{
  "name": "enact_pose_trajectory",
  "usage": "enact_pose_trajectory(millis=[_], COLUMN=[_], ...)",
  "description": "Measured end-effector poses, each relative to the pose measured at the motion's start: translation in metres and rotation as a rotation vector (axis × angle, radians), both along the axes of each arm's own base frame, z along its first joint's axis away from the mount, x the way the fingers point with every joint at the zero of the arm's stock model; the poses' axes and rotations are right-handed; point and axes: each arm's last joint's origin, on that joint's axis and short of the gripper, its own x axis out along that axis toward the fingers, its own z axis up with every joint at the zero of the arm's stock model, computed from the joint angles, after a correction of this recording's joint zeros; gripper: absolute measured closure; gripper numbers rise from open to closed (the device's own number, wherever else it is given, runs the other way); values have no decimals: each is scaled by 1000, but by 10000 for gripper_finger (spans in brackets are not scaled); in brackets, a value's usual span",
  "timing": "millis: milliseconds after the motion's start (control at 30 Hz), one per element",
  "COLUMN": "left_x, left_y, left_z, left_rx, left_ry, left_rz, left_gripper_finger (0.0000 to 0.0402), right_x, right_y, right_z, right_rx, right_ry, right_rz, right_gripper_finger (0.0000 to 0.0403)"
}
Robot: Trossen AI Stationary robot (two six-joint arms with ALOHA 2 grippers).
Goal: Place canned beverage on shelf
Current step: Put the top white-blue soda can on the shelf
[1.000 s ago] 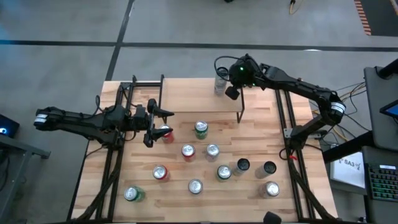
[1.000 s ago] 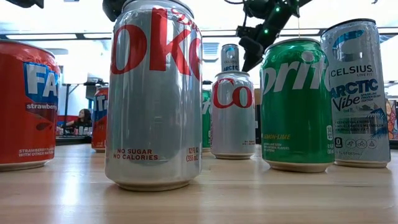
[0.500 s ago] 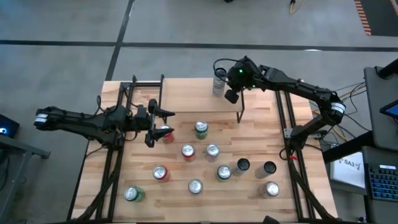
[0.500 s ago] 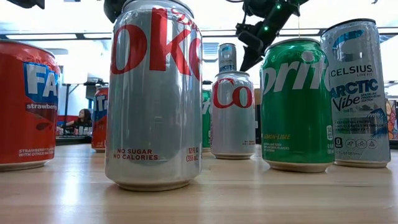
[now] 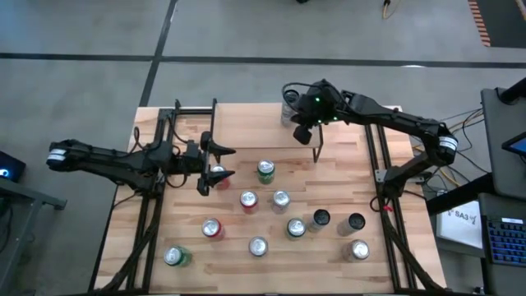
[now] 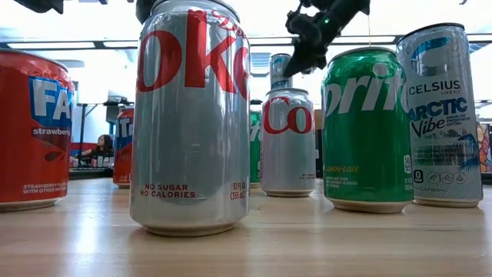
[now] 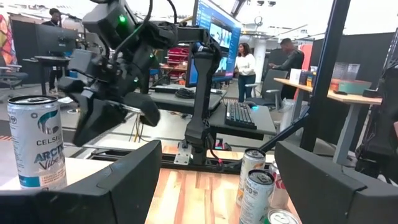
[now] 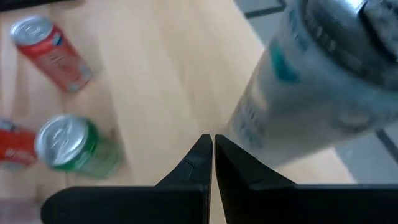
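Silver Celsius can (image 5: 288, 110) already stands on the shelf (image 5: 246, 127), right gripper (image 5: 301, 131) pinched shut and empty beside it, while the left gripper (image 5: 215, 162) hovers wide open over a red can (image 5: 217, 175), not yet gripped.

silver can (image 6: 191, 115): "NO SUGAR NO CALORIES" | green can (image 6: 366, 127): "LEMON-LIME" | tall can (image 6: 444, 115): "CELSIUS ARCTIC Vibe"

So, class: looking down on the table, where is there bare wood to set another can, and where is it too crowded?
Bare wood shows on the shelf between the Celsius can at its far right corner and its left legs. The tabletop is also free near its left edge. Crowded: the middle band, from the red can under the left gripper to the silver can.
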Motion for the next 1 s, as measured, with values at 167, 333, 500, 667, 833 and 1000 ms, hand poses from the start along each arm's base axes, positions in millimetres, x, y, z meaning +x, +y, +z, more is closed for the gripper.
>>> enact_pose_trajectory(millis=[167,333,500,667,833,1000], left_x=[1,0,0,0,1,1], left_y=[0,0,0,0,0,0], left_z=[-1,0,0,0,-1,-1], left_rx=[-1,-1,-1,-5,-10,-10], left_ry=[2,1,1,1,3,3], left_rz=[0,0,0,-1,-2,-2], left_gripper_finger=[102,102,102,102,102,102], right_x=[1,1,1,1,2,1], right_y=[-4,-5,-5,-5,-8,-7], right_z=[-1,-1,-1,-1,-3,-2], right_rx=[-67,-84,-79,-84,-113,-96], right_ry=[21,28,27,26,50,44], right_rz=[-88,-102,-107,-116,-153,-154], right_gripper_finger=[394,394,394,394,394,394])
